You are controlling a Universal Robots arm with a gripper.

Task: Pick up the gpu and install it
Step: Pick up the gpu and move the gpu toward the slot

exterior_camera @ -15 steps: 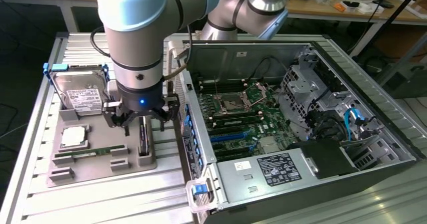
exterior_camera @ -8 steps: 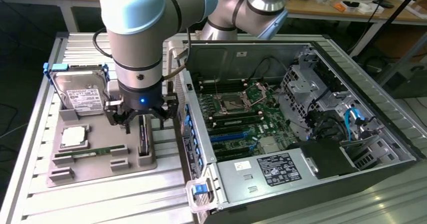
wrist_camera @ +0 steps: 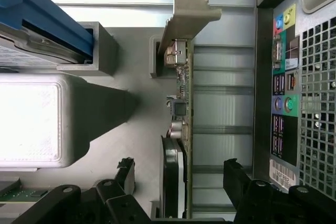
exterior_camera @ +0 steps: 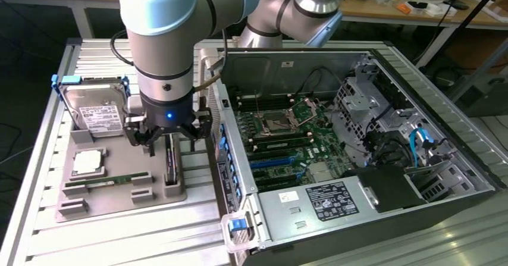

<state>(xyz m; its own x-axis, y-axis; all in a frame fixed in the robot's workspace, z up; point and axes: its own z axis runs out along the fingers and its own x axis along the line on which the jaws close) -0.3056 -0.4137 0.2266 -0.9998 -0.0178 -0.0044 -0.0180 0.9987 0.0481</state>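
I am holding my pincer wide and empty, straddling the gpu, which is standing on edge just beneath me. I am working the pick-up; I judge the grasp is calling for a centred, square closing.

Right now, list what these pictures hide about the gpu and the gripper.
- Wrist view: the end of the gpu away from its bracket is cut off by the picture's edge.
- Exterior view: the gripper covers part of the gpu, bracket end included.
- Exterior view: the holder hides the gpu's lower edge.
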